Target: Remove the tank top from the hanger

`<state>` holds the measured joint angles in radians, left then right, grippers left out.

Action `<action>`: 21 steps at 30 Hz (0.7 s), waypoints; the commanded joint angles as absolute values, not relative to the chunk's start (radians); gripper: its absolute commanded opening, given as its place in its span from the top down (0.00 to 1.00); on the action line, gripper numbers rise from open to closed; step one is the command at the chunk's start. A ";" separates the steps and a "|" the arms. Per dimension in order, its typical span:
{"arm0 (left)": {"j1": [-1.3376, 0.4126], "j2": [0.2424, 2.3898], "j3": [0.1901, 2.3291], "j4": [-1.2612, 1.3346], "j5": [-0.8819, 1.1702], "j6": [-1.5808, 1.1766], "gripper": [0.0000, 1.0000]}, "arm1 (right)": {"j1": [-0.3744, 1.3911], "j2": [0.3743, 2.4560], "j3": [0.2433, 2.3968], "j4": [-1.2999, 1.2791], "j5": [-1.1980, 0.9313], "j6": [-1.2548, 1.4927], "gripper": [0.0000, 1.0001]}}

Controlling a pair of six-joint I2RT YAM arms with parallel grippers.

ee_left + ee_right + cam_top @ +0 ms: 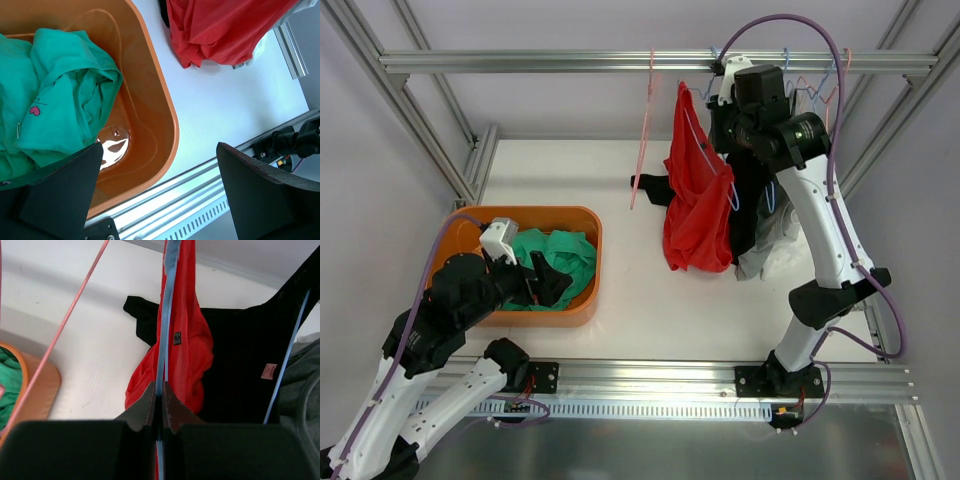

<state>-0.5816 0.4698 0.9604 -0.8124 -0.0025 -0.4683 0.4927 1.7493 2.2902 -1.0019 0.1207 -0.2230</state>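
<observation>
Right wrist view: the red tank top (187, 355), soft and creased, hangs on a thin blue hanger (167, 315) and carries a small dark tag (177, 338) too small to read. The right pincer (159, 400) is pinched tight on the hanger wire. Behind hangs a black top (240, 365) with an unreadable pink label (270, 371). The left pincer (157, 175) gapes wide, holding nothing, over a glossy orange bin (155, 100) of green cloth (60, 100) marked with a pink heart (35, 110).

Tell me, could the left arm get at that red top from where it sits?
Probably yes: the left gripper is open and empty over the orange bin, and only an empty pink hanger hangs between it and the red tank top. Whether it stretches that far is uncertain.
</observation>
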 commanded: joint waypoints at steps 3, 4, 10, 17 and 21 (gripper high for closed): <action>-0.578 0.501 0.957 -0.795 0.057 -0.445 0.01 | 0.491 1.677 2.310 -0.911 0.146 -0.131 1.00; -0.578 0.508 0.956 -0.795 0.057 -0.446 0.01 | 0.492 1.664 2.297 -0.894 0.146 -0.123 1.00; -0.578 0.514 0.963 -0.793 0.072 -0.459 0.01 | 0.492 1.620 2.296 -0.827 0.150 -0.112 1.00; -0.578 0.563 1.025 -0.767 0.182 -0.462 0.01 | 0.491 1.548 2.232 -0.796 0.104 -0.097 1.00; -0.583 0.627 1.101 -0.651 0.302 -0.440 0.01 | 0.491 1.433 2.096 -0.796 0.052 -0.061 1.00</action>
<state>-0.5816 0.5858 1.0199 -0.7795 0.1776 -0.4614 0.4923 1.5421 2.1590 -0.8768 0.0982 -0.0986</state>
